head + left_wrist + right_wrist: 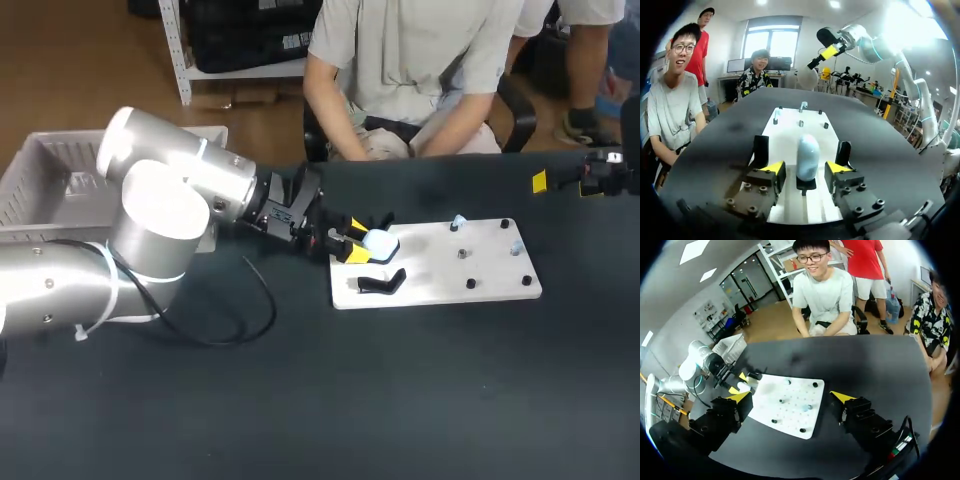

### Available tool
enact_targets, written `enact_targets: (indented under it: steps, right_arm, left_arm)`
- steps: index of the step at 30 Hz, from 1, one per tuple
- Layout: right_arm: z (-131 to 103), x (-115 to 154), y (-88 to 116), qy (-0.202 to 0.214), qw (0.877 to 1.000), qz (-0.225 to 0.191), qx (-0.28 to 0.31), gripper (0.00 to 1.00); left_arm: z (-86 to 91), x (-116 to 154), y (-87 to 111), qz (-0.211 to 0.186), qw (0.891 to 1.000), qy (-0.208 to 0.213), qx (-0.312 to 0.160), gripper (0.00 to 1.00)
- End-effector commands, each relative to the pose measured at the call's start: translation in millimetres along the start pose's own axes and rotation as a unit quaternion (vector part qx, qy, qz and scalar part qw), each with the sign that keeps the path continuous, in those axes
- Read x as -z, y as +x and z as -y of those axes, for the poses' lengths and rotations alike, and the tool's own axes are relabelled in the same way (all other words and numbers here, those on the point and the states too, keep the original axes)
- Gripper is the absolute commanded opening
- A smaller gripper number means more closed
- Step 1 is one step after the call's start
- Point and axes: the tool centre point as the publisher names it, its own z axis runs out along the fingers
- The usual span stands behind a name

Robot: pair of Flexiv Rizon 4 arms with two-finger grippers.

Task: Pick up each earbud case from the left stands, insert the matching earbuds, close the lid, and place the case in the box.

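left gripper [805, 169]: fingers stand open and level, one yellow tip on either side of the earbud case [807, 150], with a narrow gap showing on each side, so neither pad touches it. the case is a smooth, pale blue-white, rounded shell with its lid shut, standing upright on a small black stand [806, 185] at the near end of the white board [790, 130]. the left wrist view alone shows these gaps. in the head view the left gripper [356, 243] seems to sit against the case [381, 241], and the stand under it is partly hidden. the head view adds a second black, angled stand [383, 284] just beside the case on the board [435, 285], dark pegs [461, 253] spread over the board's far half, two small pale pieces [457, 222] among them, a black cable [255, 300] looped on the dark table [400, 400], and the white slatted box [45, 185] well apart at the table's left edge. right gripper [791, 397]: fingers spread wide with nothing between them, held high above the table. its own view looks down on the whole board [790, 410], with the case [743, 386] at the far end. in the head view only the right gripper's edge [592, 178] shows, well apart from the board.
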Motion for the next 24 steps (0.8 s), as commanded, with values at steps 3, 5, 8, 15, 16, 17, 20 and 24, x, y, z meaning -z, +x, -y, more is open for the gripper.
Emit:
enact_targets:
  steps: [3, 5, 8, 15, 16, 17, 20, 24]
  right_arm:
    - [0.3, 0.1, 0.0, 0.0, 1.0, 0.0, 0.0, 1.0]
    - [0.3, 0.1, 0.0, 0.0, 1.0, 0.0, 0.0, 1.0]
    - [0.3, 0.1, 0.0, 0.0, 1.0, 0.0, 0.0, 1.0]
    - [0.3, 0.1, 0.0, 0.0, 1.0, 0.0, 0.0, 1.0]
    - [0.3, 0.1, 0.0, 0.0, 1.0, 0.0, 0.0, 1.0]
    - [0.3, 0.1, 0.0, 0.0, 1.0, 0.0, 0.0, 1.0]
    - [0.3, 0.1, 0.0, 0.0, 1.0, 0.0, 0.0, 1.0]
    - [0.3, 0.1, 0.0, 0.0, 1.0, 0.0, 0.0, 1.0]
  left_arm:
    - [-3.6, -4.0, -1.1, 0.004, 1.0, 0.009, -0.002, 0.47]
    - [-4.1, -5.1, -1.6, 0.005, 1.0, 0.011, -0.002, 0.47]
    - [-4.5, -5.9, -1.5, 0.005, 1.0, 0.012, -0.001, 0.48]
    - [-4.1, -8.1, -0.3, 0.008, 1.0, 0.014, 0.001, 0.48]
    - [-4.0, -8.2, -0.5, 0.009, 1.0, 0.014, 0.002, 0.48]
    - [-3.9, -8.4, -0.7, 0.01, 1.0, 0.014, 0.002, 0.48]
    - [-3.7, -9.5, -0.9, 0.011, 1.0, 0.013, 0.002, 0.48]
    - [-3.4, -10.4, -0.8, 0.012, 1.0, 0.015, 0.003, 0.47]
